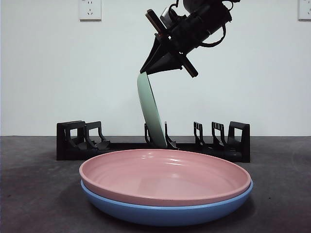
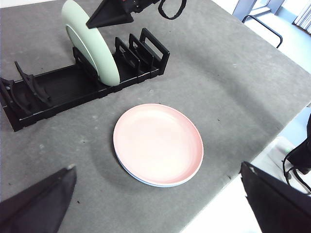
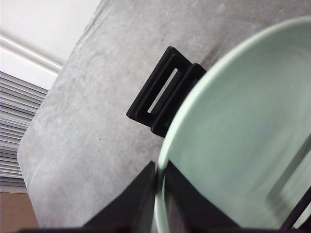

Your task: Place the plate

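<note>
**Green plate just gripped in rack**

Far across the table, a black slotted plastic dish rack (image 1: 77,141) holds the tilted pale green round plate (image 1: 151,114) in a middle slot. The right gripper (image 1: 146,68) pinches its top rim. A pink plate (image 1: 165,177) stacked on a blue one (image 1: 165,213) waits nearer. The left gripper (image 2: 155,204) hangs spread wide, idle

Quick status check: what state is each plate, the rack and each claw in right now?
Green plate: on edge, tilted, lower rim in a rack slot, top rim gripped.
Rack: flat on the table, other slots vacant.
Pink plate: flat, stacked on the blue plate.
Right claw: shut on the green plate's rim.
Left claw: open, holding nothing.
</note>
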### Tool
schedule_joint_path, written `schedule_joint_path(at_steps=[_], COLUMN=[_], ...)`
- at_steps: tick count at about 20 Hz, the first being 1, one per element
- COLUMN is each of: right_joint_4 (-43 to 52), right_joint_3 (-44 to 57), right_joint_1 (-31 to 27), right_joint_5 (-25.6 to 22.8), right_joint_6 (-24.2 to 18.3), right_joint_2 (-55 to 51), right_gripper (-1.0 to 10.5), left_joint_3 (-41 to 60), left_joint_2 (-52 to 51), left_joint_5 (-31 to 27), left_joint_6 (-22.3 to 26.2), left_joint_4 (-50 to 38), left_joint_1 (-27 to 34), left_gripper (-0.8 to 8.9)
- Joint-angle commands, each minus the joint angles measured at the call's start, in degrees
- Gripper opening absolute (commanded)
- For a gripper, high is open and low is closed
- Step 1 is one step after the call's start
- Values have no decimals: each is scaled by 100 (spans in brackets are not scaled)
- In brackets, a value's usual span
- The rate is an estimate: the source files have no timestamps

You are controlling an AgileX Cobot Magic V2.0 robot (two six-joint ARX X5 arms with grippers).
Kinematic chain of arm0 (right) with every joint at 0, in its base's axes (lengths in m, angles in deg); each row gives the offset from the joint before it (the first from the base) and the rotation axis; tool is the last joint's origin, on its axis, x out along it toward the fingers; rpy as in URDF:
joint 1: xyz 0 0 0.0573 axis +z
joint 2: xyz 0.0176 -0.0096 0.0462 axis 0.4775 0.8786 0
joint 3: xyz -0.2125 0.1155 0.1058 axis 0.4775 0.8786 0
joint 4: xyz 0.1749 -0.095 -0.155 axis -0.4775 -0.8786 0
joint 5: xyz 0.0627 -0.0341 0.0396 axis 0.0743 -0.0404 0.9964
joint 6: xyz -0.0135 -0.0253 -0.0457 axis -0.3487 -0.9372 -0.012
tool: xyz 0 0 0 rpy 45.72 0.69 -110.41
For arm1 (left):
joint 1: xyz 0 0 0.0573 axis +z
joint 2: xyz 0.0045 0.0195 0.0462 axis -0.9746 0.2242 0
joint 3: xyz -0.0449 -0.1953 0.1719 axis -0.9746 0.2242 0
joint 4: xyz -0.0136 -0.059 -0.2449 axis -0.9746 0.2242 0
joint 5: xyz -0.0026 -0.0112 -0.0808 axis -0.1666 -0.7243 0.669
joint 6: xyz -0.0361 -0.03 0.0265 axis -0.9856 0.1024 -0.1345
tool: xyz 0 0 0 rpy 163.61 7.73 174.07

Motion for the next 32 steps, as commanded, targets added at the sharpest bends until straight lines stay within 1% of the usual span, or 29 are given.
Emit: schedule_joint_path(at_steps=[1,5,7,8,11,14,20,23,25,26,29,32], right_joint_4=[63,105,105,105,105,107,98,37,-125,-243,-894,-1770], right_joint_3=[-146,-149,-149,-149,-151,-149,-149,-149,-149,-149,-149,-146], right_joint_1=[22,2,0,0,2,7,46,151,273,343,533,713], right_joint_5=[-7,17,105,184,205,140,157,278,232,136,94,-341], right_joint_6=[-24,133,212,236,245,227,225,205,35,-28,-385,-682], right_joint_2=[129,116,105,98,-31,-321,-1137,-1582,-1906,-2050,-2465,-2815], right_gripper=[14,14,14,14,14,14,14,14,14,14,14,14], left_joint_3=[-120,-120,-120,-120,-120,-120,-120,-120,-120,-120,-120,-120], left_joint_2=[11,11,11,11,11,9,11,11,11,11,11,11], left_joint_5=[4,7,7,4,7,7,7,4,7,7,7,4], left_joint_6=[-13,-9,-9,-9,-7,-4,-2,0,20,22,22,22], left_joint_4=[-22,-24,-22,-22,-22,-22,-22,-24,-24,-24,-24,-24], left_joint_1=[-37,-37,-37,-37,-37,-37,-37,-37,-37,-37,-37,-37], left_gripper=[530,530,530,530,530,530,530,530,530,530,530,530])
